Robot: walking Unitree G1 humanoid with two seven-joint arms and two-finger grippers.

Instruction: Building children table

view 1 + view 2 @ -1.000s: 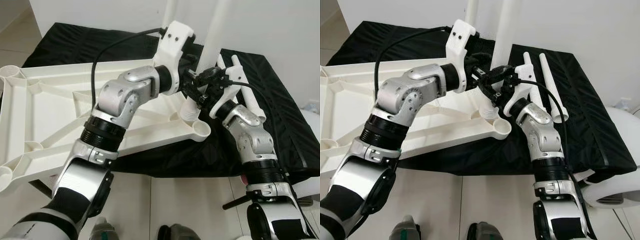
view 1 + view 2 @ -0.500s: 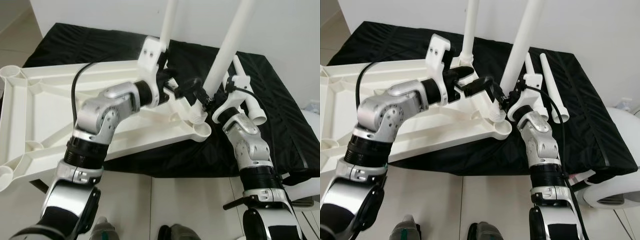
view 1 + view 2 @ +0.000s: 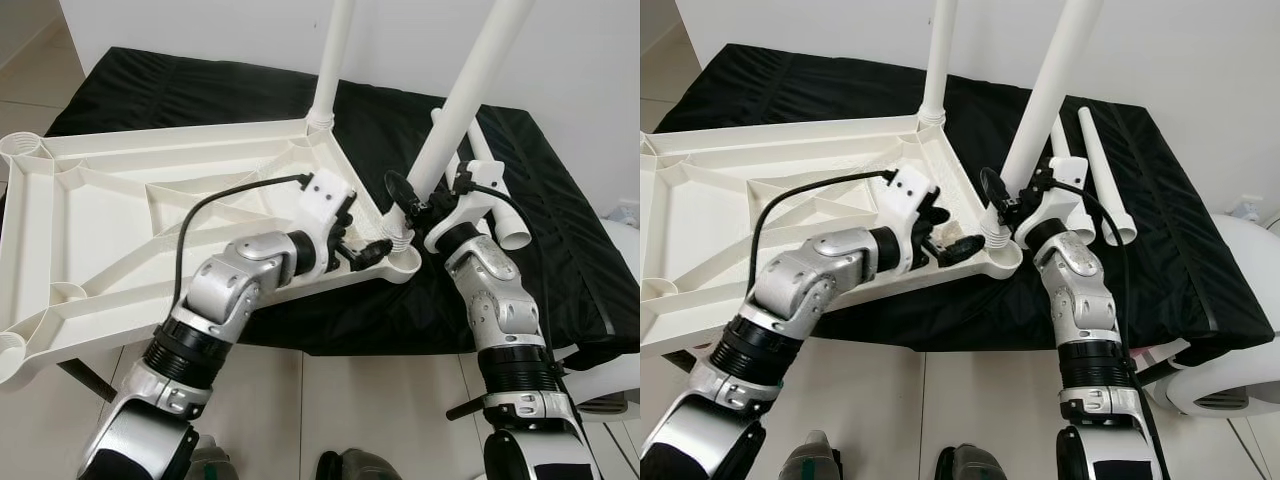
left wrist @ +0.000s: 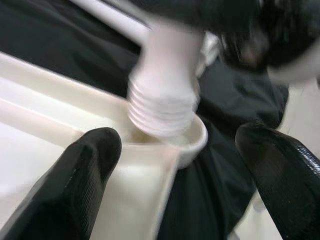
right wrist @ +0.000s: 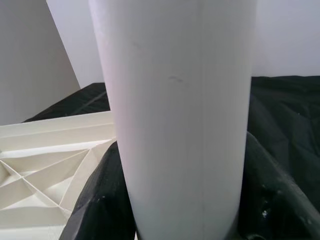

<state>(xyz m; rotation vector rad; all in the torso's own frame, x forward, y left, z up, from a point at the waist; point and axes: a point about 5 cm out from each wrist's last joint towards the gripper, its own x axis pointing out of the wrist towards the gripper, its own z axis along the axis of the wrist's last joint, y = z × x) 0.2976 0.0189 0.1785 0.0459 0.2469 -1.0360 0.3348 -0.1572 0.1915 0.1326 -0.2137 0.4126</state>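
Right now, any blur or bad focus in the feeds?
Left wrist view: smeared, the leg's threaded end and socket soft, both black fingers defocused. Right wrist view: sharp on the white leg. Both eye views: crisp, evenly lit.

You see a white plastic tabletop point(image 3: 110, 200), its ribbed underside the same plain white, lying on a black cloth point(image 3: 200, 90) with faint creases. Two white legs point(image 3: 470, 85) rise from it, and two more white legs point(image 3: 1095, 170) lie on the black cloth. The threaded end point(image 4: 162, 107) is white with ridged rings. Note both arms are silver with black joints; the left gripper point(image 3: 365, 252) and right gripper point(image 3: 405, 200) have black fingers and white wrist housings. The wall is white, the floor pale tile.
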